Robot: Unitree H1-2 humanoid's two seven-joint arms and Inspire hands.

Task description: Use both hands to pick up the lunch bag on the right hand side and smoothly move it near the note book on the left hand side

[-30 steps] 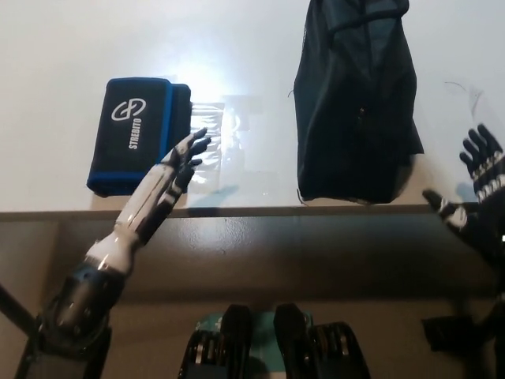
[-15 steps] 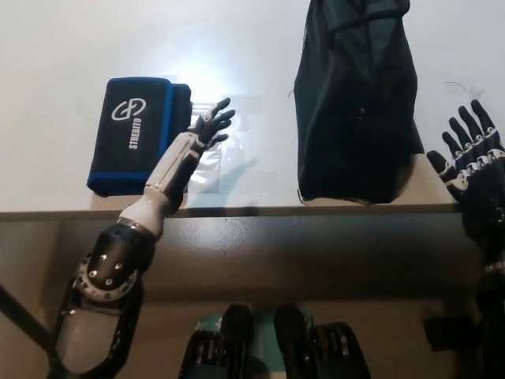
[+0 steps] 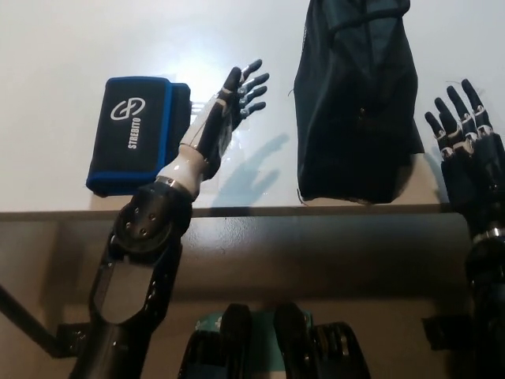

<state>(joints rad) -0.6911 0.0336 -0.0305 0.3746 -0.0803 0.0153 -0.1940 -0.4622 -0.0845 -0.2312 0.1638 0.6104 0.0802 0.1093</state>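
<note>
Reaching: both arms have been brought up and forward over the last second; the lunch bag is approached from two sides, nothing grasped yet.
Lunch bag: dark navy soft fabric lunch bag [image 3: 357, 103], lying on the right part of the pale worktop [image 3: 55, 47], its near end close to the front edge; unmoved across the frames.
Notebook: black rectangular case-like notebook with blue edging and white lettering [image 3: 138, 133], on the left part of the worktop, well apart from the bag; also unmoved.
Left hand: white left hand [image 3: 229, 106] has been raised from near the worktop edge to the gap between notebook and bag; fingers spread and pointing toward the bag, empty, not touching it.
Right hand: black right hand [image 3: 465, 154] has been lifted from the frame's right edge to just beside the bag's right flank; fingers spread upward, empty; contact not seen.
Meaning: pre-grasp positions are judged nearly set; the bag remains to be closed on from both sides before any lift.
Risk: soft fabric is likely to sag if squeezed unevenly.
</note>
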